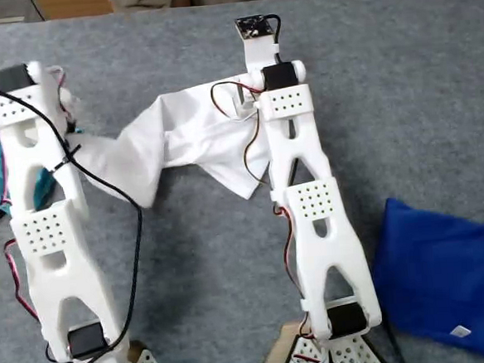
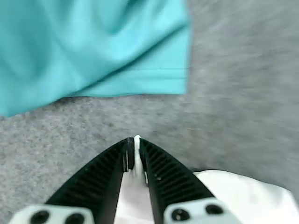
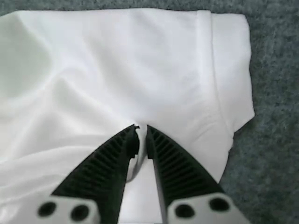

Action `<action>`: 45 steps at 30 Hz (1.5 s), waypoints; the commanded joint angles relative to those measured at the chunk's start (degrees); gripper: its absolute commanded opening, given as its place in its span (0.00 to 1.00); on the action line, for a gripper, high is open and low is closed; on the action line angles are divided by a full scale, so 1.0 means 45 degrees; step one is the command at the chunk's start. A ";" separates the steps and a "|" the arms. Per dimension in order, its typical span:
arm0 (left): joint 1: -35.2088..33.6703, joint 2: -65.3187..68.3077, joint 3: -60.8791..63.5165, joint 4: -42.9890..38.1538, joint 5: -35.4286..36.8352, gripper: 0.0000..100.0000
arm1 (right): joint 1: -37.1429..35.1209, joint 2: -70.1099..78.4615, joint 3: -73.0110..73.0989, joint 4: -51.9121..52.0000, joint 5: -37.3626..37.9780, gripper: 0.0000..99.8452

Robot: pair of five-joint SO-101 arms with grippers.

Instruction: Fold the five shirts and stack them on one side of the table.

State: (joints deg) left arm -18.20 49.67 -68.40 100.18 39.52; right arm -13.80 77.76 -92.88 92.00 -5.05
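Blue shirt (image 1: 444, 275) sits nearer than the white shirt (image 1: 181, 140), well apart, and looks folded. White shirt lies bunched on the worktop (image 1: 206, 267). Left hand (image 2: 134, 142) and right hand (image 3: 141, 130) each pinch its cloth at opposite ends. Teal shirt (image 2: 93, 46) beside its left end, crumpled. Roughly one of five done.

On the table (image 1: 402, 95), one shirt (image 1: 181, 136) lies centrally, another (image 1: 448, 275) far right.
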 commanded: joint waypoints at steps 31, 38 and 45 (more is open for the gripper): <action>0.0957 -1.0989 0.5431 -0.0098 -0.5939 0.02 | 0.2745 -1.4056 -0.0498 0.0391 0.0821 0.01; 0.2051 -0.9973 0.9162 -0.0117 -0.6232 0.02 | 0.2237 -1.4252 -0.0244 -0.0039 0.2227 0.01; 0.3927 -0.9661 1.1487 -0.0078 -0.7385 0.02 | 0.2159 -1.3900 0.2237 -0.1231 0.3692 0.01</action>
State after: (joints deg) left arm -3.78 6.07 -21.10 99.30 7.16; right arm -3.87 15.78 -87.25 89.01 9.27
